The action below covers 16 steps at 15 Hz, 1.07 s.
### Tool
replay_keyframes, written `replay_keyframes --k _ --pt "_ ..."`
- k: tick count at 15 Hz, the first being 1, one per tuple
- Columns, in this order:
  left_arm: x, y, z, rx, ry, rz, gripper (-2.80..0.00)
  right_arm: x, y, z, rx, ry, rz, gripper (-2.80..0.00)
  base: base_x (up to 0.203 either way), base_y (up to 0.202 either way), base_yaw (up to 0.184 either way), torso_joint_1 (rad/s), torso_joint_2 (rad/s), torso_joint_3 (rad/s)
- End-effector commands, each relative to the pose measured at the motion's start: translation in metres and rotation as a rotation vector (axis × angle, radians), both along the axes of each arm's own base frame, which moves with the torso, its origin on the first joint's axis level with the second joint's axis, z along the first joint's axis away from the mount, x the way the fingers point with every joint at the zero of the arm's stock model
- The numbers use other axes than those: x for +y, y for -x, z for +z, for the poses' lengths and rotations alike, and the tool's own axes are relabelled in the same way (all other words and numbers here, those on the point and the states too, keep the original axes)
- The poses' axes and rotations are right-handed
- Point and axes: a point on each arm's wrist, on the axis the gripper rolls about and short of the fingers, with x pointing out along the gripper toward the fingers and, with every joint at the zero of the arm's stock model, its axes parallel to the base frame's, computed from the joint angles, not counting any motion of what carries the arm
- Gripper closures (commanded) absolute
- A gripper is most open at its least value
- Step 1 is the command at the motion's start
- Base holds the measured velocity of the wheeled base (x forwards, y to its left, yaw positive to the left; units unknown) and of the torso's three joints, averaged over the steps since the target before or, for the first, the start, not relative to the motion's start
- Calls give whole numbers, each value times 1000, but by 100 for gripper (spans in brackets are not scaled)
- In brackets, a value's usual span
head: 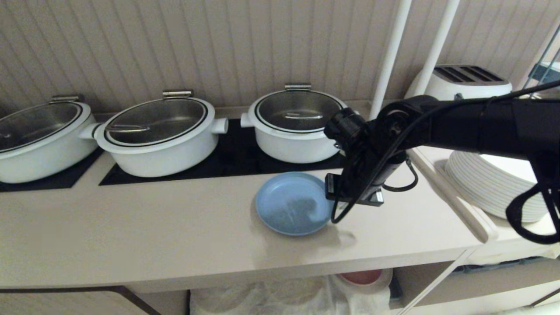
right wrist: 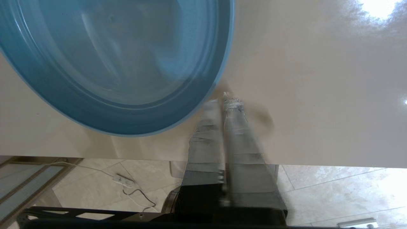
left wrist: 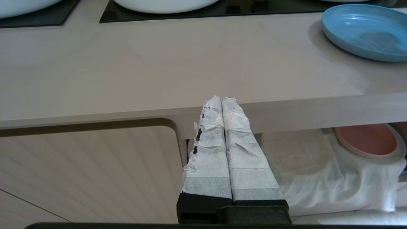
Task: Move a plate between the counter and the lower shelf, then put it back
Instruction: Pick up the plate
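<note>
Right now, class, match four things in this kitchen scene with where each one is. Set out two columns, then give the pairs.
1. blue plate
2. pink plate
3. white stacked plates
4. toaster

A. behind the stacked plates, by the wall
B. on the counter, before the hob
C. on the side ledge right of the counter
D. on the lower shelf, on white cloth

Pairs: 1-B, 2-D, 3-C, 4-A

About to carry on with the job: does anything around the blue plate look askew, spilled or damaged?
Nothing stands out. The small round light-blue plate lies flat and whole on the pale-beige counter, no spill around it. The right gripper is beside its rim.
</note>
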Motion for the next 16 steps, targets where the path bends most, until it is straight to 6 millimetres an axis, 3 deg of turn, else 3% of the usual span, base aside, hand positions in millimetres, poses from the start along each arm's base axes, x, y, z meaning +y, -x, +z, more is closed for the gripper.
replay_keyframes --k 1,8,16 --pt "0 0 0 0 0 0 0 -1 1 1 0 -1 -3 -280 0 0 0 0 0 0" --pt "0 0 0 0 1 0 0 1 -4 -8 -35 87 -16 -280 0 0 0 0 0 0" --pt "0 0 0 0 1 0 0 10 -16 -14 -101 43 8 -280 0 0 0 0 0 0"
